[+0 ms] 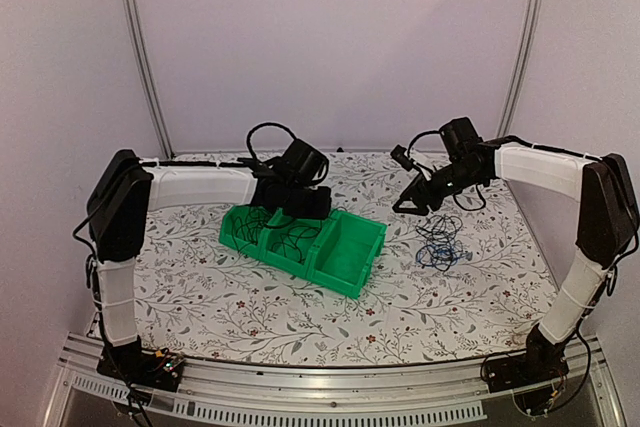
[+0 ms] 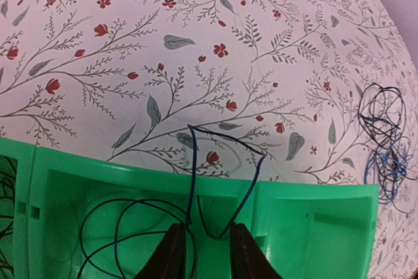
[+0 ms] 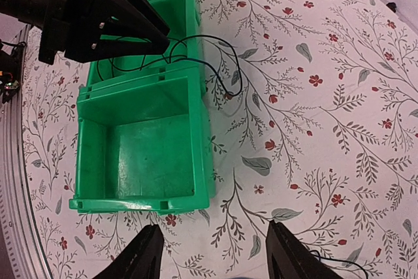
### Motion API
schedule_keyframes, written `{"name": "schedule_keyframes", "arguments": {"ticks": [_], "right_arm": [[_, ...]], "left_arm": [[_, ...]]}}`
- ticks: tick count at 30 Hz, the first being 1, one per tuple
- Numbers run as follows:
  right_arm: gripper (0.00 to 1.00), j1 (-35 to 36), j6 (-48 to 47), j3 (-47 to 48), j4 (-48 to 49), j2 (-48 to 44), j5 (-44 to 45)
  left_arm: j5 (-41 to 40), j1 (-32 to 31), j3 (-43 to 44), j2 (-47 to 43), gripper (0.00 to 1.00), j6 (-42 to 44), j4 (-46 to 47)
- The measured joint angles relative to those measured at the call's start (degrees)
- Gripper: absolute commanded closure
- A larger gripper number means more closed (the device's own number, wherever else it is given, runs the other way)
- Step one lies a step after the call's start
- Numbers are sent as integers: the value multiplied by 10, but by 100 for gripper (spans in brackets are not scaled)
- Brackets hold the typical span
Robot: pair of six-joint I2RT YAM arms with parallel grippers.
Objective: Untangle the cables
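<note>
A green three-compartment bin (image 1: 350,277) sits mid-table. My left gripper (image 1: 300,209) hangs over its middle compartment, jaws apart (image 2: 206,230). A thin blue-and-black cable (image 2: 193,161) rises beside the left fingertip, loops over the bin's far wall onto the table and drops back between the fingers; more of it coils in the compartment (image 2: 98,227). The right wrist view shows this loop (image 3: 222,63) too. A tangle of black and blue cables (image 1: 438,242) lies on the table right of the bin (image 2: 385,142). My right gripper (image 1: 408,207) is open and empty (image 3: 215,228), above the table between bin and tangle.
The bin's left compartment holds black cables (image 1: 250,222). Its right compartment (image 3: 150,155) holds nothing. The table has a floral cloth (image 1: 250,307). White walls with metal rails (image 1: 140,47) close the back and sides.
</note>
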Motion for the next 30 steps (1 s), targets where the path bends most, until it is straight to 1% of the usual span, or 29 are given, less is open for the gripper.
{"name": "schedule_keyframes", "arguments": {"ticks": [6, 13, 15, 17, 21, 26, 30], "right_arm": [[42, 0, 6, 0, 0, 0, -6], [42, 0, 9, 0, 0, 0, -8], [42, 0, 10, 0, 0, 0, -8], [42, 0, 10, 0, 0, 0, -8], [43, 0, 10, 0, 0, 0, -8], [43, 0, 10, -1, 0, 0, -7], [43, 0, 11, -1, 0, 0, -7]], "left_arm": [[3, 11, 0, 1, 72, -15, -19], [24, 26, 3, 25, 77, -12, -7], [32, 30, 7, 38, 81, -9, -7], [39, 32, 11, 50, 90, -7, -4], [54, 34, 11, 57, 100, 3, 2], [62, 34, 2, 50, 100, 11, 31], [52, 35, -36, 15, 100, 11, 45]]}}
